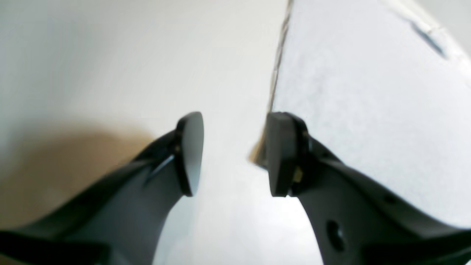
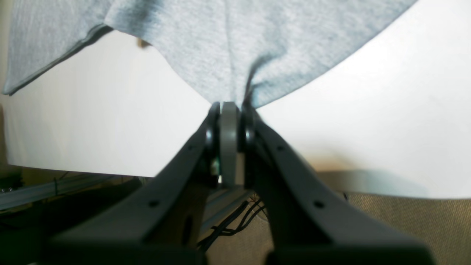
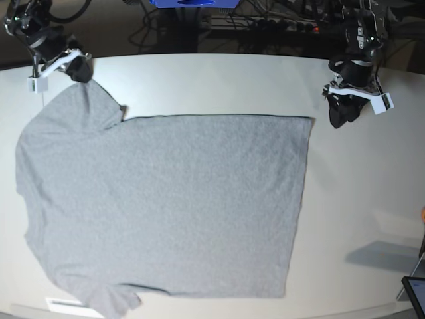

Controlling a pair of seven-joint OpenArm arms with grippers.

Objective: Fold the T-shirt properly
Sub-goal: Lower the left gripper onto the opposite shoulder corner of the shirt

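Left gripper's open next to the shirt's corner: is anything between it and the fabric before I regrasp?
Nothing visible. The left gripper hovers open at the T-shirt's edge, with only bare table between its pads in the left wrist view. The right gripper is shut on a pinch of the shirt.

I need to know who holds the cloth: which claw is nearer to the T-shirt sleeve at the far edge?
Right. The right claw is shut on that T-shirt sleeve; the left claw hangs open beside the hem corner.
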